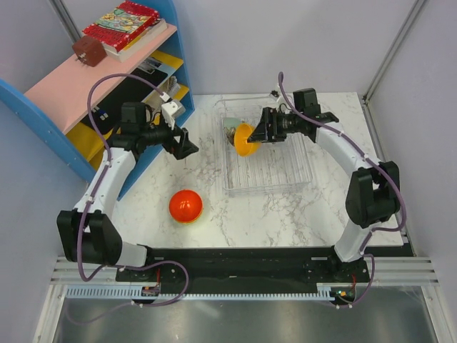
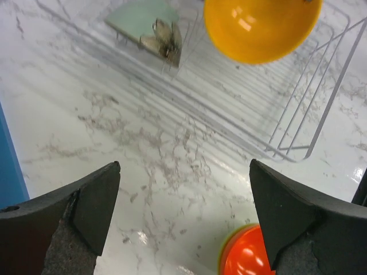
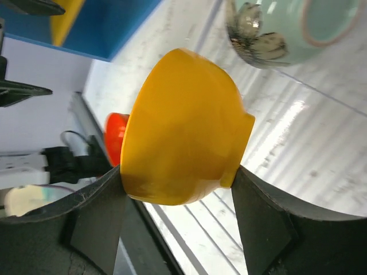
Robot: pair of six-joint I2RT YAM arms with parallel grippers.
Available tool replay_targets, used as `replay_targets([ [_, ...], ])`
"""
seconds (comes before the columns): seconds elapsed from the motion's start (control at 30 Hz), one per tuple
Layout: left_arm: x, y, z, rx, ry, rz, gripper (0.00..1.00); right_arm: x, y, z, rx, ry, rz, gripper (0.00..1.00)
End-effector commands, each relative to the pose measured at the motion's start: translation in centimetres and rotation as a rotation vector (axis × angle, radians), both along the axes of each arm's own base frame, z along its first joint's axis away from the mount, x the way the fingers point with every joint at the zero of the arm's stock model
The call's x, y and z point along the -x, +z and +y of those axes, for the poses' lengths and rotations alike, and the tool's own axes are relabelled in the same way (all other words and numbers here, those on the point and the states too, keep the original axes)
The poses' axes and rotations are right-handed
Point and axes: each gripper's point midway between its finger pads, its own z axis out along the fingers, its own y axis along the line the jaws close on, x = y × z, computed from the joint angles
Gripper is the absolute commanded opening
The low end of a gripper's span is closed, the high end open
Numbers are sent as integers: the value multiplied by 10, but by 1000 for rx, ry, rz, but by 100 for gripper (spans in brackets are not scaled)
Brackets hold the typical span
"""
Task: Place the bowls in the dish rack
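Right gripper [image 1: 257,136] pinches the yellow bowl [image 1: 245,141] across its outside, tilted above the rack's [image 1: 268,191] left end (glossy, probably slick and breakable). The green bowl [image 1: 230,126] crowds close; the prongs beyond look free. Left gripper [image 2: 183,189] hangs spread over the table [image 1: 285,221], near the red bowl [image 1: 186,206].

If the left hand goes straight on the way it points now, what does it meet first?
Probably the clear plastic dish rack or the yellow bowl held over it; the open left hand tilts downward, though depth is unclear.
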Motion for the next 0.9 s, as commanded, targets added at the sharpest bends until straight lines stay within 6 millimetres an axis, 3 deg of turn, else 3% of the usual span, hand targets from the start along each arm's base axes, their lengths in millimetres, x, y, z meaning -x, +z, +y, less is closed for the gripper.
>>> replay_targets([
  [0.0, 25, -33, 22, -27, 13, 75, 100, -6, 19, -43, 317, -88, -217, 0],
  [0.1, 36, -48, 32, -34, 25, 93, 100, -4, 13, -61, 456, -108, -245, 0],
  [0.17, 41, -52, 35, -45, 31, 91, 100, -6, 7, -79, 585, -133, -285, 0],
  [0.23, 45, -55, 38, -59, 42, 83, 100, -1, 0, -83, 682, -139, -315, 0],
  [0.27, 46, -55, 40, -66, 47, 77, 100, -4, -4, -96, 779, -182, -334, 0],
  [0.3, 48, -55, 41, -69, 48, 73, 100, -1, -5, -90, 816, -150, -372, 0],
  [0.37, 50, -54, 40, -63, 46, 69, 100, -1, -13, -105, 950, -190, -391, 0],
  [0.7, 55, -68, 36, -34, 30, 119, 100, -4, -68, -123, 1314, -174, -399, 0],
  [0.87, 54, -70, 35, -26, 26, 127, 100, -5, -89, -123, 1428, -140, -413, 0],
])
